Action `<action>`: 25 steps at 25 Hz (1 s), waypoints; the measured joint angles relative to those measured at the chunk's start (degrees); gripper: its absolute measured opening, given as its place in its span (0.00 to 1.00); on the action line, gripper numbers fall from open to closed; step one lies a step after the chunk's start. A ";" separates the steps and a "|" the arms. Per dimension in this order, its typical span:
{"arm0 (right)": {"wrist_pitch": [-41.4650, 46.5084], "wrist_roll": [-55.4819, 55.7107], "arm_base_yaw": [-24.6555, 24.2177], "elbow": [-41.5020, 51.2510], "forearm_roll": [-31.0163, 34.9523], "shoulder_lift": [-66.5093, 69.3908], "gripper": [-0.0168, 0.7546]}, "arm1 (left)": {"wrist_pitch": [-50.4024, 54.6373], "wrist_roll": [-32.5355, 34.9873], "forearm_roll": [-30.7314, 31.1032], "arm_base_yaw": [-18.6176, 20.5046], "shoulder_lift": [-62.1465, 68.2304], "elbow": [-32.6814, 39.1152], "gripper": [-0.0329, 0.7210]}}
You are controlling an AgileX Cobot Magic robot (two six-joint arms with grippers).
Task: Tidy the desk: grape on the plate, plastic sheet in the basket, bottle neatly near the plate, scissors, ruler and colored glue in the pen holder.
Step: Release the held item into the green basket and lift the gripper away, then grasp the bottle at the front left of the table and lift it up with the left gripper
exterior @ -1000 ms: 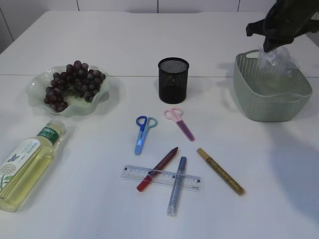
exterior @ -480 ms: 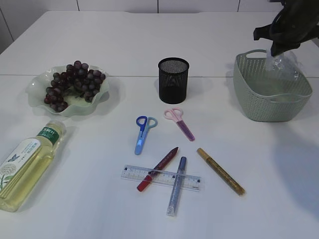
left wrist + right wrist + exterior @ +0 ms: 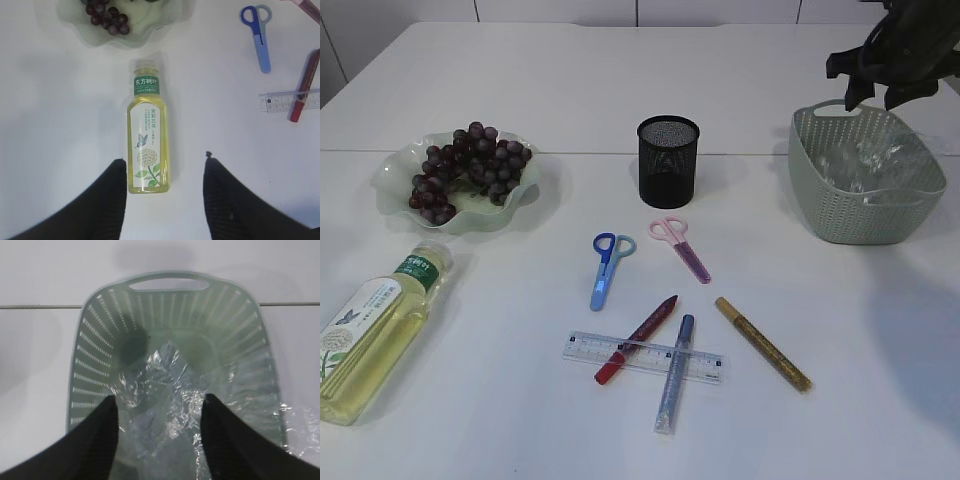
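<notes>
- The plastic sheet [image 3: 170, 395] lies crumpled inside the basket [image 3: 865, 215] at the far right of the worktop [image 3: 570, 80]; part of it spills over the basket's right rim, so this step looks done but untidy.
- The right pincer [image 3: 876, 85] hangs just above the basket with its jaws apart and nothing between them, placed there to let the sheet fall in.
- The grapes [image 3: 470, 170] sit on the plate [image 3: 395, 165] at the far left, where they belong.
- The bottle [image 3: 148, 132] lies on its side near the plate, cap toward it. The left pincer [image 3: 162, 172] hovers high and slanted, short of its lower end, jaws half open, not touching, likely lined up to grasp it.
- The pen holder [image 3: 668, 160] stands upright in the far middle, nothing poking out.
- Nearer, on the worktop: blue scissors [image 3: 605, 268], pink scissors [image 3: 682, 246], a ruler [image 3: 645, 357] with a red glue pen [image 3: 638, 338] and a blue glue pen [image 3: 675, 385] across it, and a gold glue pen [image 3: 762, 343] to the right. All are yet to go in the holder.
</notes>
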 joint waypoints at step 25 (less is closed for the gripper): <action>22.45 -1.48 -0.10 -10.57 5.49 -0.48 0.75 | -0.69 0.00 -0.11 0.00 0.00 0.00 0.52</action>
